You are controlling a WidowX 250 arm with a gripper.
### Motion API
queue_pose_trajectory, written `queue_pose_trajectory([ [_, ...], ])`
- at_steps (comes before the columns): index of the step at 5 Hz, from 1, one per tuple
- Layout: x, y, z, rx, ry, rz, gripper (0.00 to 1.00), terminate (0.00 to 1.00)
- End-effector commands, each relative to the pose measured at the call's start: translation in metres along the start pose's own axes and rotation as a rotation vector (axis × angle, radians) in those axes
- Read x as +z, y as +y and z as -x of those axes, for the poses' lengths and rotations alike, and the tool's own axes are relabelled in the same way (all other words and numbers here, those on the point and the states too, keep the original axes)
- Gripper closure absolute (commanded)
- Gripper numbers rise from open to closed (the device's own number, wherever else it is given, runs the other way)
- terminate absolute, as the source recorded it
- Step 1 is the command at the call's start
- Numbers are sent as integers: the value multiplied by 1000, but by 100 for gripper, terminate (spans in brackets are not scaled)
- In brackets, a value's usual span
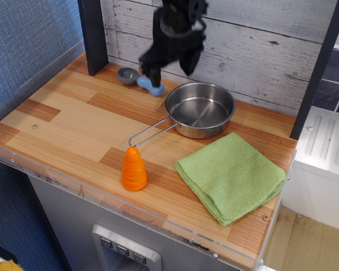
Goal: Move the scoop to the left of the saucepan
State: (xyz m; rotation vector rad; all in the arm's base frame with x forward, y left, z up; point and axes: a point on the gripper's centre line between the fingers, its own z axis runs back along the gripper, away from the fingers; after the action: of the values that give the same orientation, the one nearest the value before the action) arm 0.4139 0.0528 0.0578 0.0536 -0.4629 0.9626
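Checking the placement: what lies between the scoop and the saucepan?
Nothing; in the only view, bare wood separates the scoop from the saucepan.

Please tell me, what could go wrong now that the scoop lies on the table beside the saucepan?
1. The scoop lies close to the saucepan; its blue handle nearly reaches the pan's rim, so any nudge could push it against the pan.
2. The tool hangs blurred just above the scoop's handle; a low sideways move might catch it.
3. The scoop sits near the back wall and could slide against it.
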Motion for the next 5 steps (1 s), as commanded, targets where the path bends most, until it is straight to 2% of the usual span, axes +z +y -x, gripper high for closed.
queue_pose_trajectory([
  [1, 73, 23, -15, 8, -87, 110, 0, 0],
  [2, 98, 44, -17, -25, -73, 125, 0, 0],
  [5, 98, 44, -17, -25, -73, 125, 0, 0],
])
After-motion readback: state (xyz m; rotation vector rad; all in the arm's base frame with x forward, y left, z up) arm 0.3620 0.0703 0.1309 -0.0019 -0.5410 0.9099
